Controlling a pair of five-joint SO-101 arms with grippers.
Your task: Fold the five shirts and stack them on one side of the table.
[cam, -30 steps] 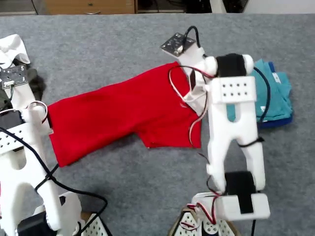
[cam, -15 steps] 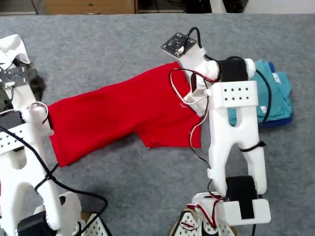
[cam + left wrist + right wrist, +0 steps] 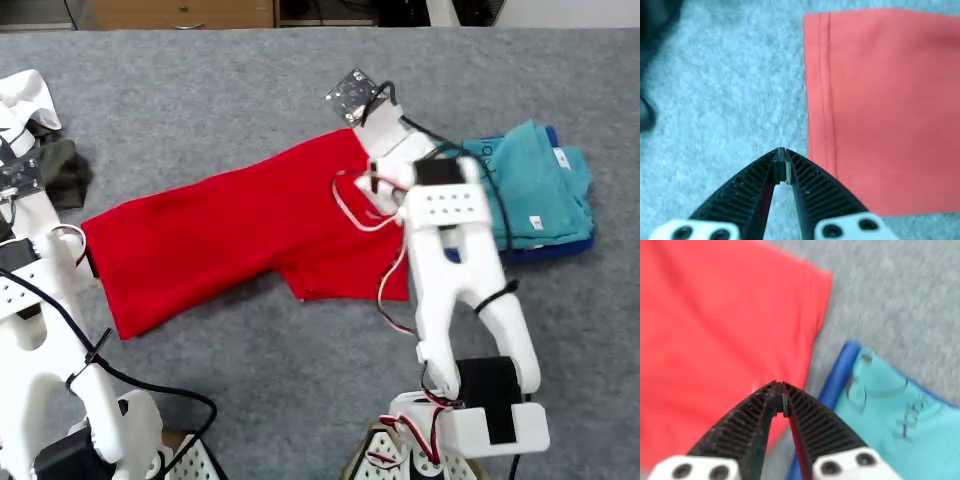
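Left gripper (image 3: 781, 167) first: my jaws are pinched together on nothing, tips low over the grey felt-like table cover (image 3: 200, 90), just beside the stitched hem of the red cotton shirt (image 3: 230, 240). Right gripper (image 3: 779, 397): clenched as well and empty, above the red cloth near its opposite end, close to the stack.

And there is the score so far. A teal folded shirt (image 3: 530, 180) sits on a dark blue folded shirt (image 3: 550, 250) at the right side of the table, so I count two done. The red one lies spread in a long slanted band across the middle, between my two arms. It is flat but not yet a neat packet, so I'd call it half-worked. At the far left edge wait a white crumpled garment (image 3: 25, 100) and a dark crumpled garment (image 3: 65, 170), both unfolded by the look of them. Three to go, I reckon.

The cover is flat and fuzzy. Beyond the table's far edge stands a wooden drawer unit (image 3: 180, 12).
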